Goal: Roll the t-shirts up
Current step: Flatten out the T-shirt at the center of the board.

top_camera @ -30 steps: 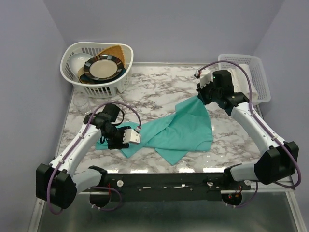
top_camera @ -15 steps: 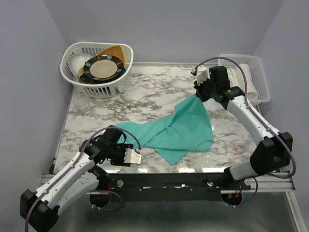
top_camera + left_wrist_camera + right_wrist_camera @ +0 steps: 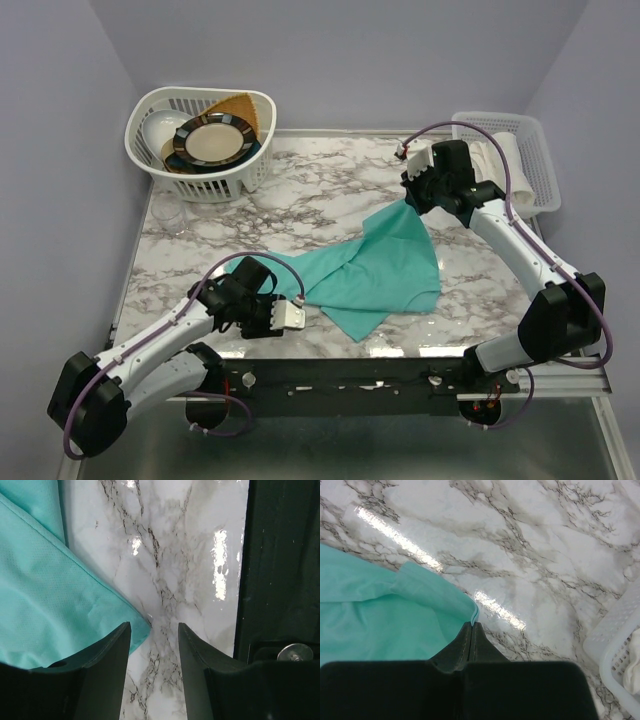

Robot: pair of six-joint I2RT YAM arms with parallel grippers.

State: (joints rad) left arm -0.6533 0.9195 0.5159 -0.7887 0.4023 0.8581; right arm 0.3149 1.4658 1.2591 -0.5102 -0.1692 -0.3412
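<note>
A teal-green t-shirt (image 3: 380, 265) lies crumpled across the middle of the marble table, stretched from front left to back right. My right gripper (image 3: 412, 200) is shut on the shirt's far right edge; in the right wrist view its closed tips (image 3: 471, 624) pinch a fold of the shirt (image 3: 380, 620). My left gripper (image 3: 292, 315) hovers near the table's front edge, open and empty. In the left wrist view its fingertips (image 3: 154, 627) straddle a corner of the shirt (image 3: 45, 590).
A white basket (image 3: 200, 185) with plates stands at the back left, with a clear glass (image 3: 168, 215) in front of it. A white tray basket (image 3: 530, 150) holding white cloth sits at the back right. The black front rail (image 3: 280, 580) is close to my left gripper.
My left gripper pulled back toward the front edge, then shifted right. My right gripper stayed nearly still with the shirt's edge.
</note>
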